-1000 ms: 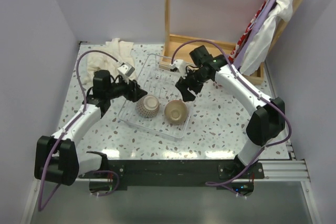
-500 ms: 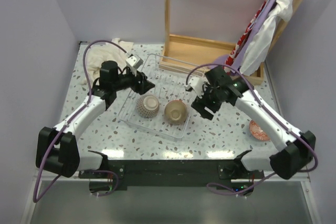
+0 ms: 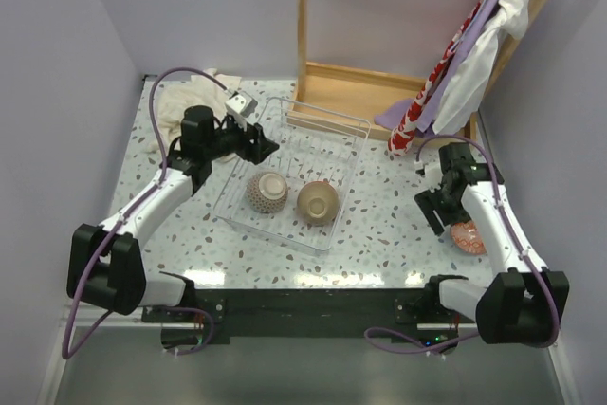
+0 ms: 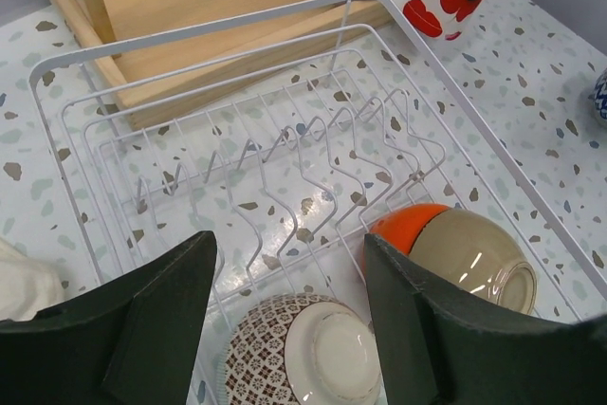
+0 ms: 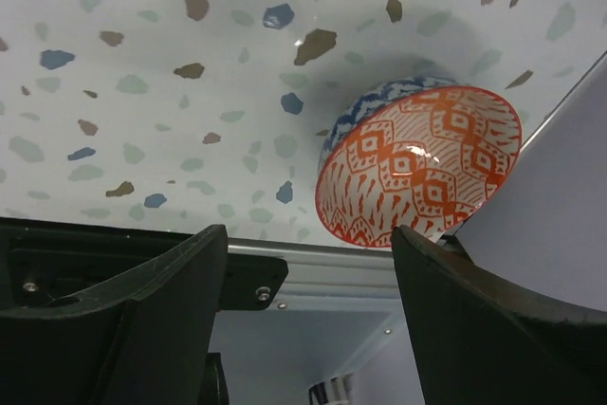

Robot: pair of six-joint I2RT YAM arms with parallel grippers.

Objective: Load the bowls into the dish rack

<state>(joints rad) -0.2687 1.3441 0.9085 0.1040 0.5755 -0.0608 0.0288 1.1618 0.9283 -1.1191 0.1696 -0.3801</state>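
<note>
The dish rack (image 3: 327, 144) of thin wire sits mid-table. At its near end lie a brown-patterned bowl (image 3: 267, 192) with a pale foot ring, bottom up, and a tan bowl (image 3: 319, 202). The left wrist view shows the patterned bowl (image 4: 313, 348) and the tan bowl (image 4: 474, 253) resting against a bright orange bowl (image 4: 403, 225). My left gripper (image 3: 266, 147) hovers open and empty over the rack (image 4: 285, 158), just behind these bowls. An orange-patterned bowl (image 3: 469, 237) with a blue outside (image 5: 422, 168) stands upright at the table's right edge. My right gripper (image 3: 432, 213) is open and empty beside it, apart from it.
A wooden frame (image 3: 375, 92) stands behind the rack, with a poppy-print cloth (image 3: 414, 120) draped at its right. A white towel (image 3: 180, 106) lies at the back left. The right wall and the table's front rail (image 5: 285, 253) are close to the patterned bowl.
My right arm swung from over the rack to the table's right side, beside the orange-patterned bowl. My left gripper drew back from the brown-patterned bowl toward the rack's rear.
</note>
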